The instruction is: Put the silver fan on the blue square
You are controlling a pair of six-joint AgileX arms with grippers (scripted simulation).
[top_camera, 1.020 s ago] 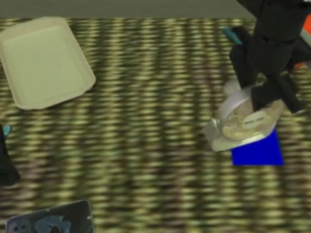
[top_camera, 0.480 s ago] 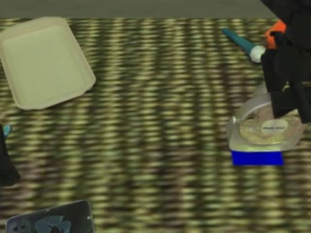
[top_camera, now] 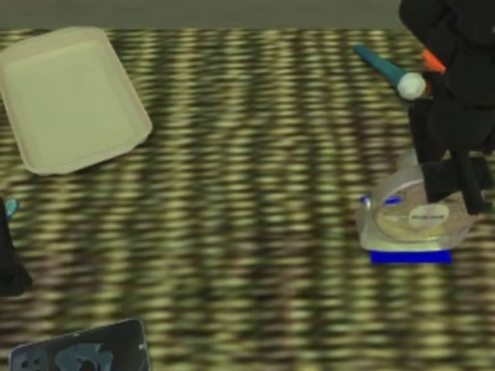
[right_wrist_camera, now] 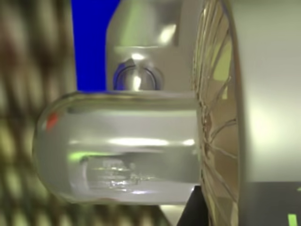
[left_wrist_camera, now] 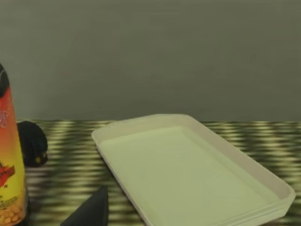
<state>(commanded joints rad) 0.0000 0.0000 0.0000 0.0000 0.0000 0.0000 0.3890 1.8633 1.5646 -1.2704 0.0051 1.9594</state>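
Note:
The silver fan [top_camera: 414, 218] stands at the right of the table over the blue square [top_camera: 410, 256], whose front strip and a small spot by the base still show. My right gripper [top_camera: 452, 185] reaches down from the far right and is shut on the fan's head. Close up in the right wrist view, the motor cylinder of the fan [right_wrist_camera: 122, 146] joins the yellowish disc, with the blue square [right_wrist_camera: 89, 42] behind the base. My left gripper [top_camera: 7, 226] is parked at the table's left edge, open, with one dark finger [left_wrist_camera: 89, 212] showing.
A cream tray [top_camera: 73, 97] lies at the back left, and shows at the lower right of the left wrist view [left_wrist_camera: 188, 174]. A teal-handled tool with a white tip [top_camera: 387, 69] lies behind the fan. A dark flat device [top_camera: 77, 352] sits at the front left. A red-orange bottle [left_wrist_camera: 7, 155] stands near my left gripper.
My right gripper has carried the fan to the right and then toward the front, so it now covers most of the blue square. The left arm has not moved.

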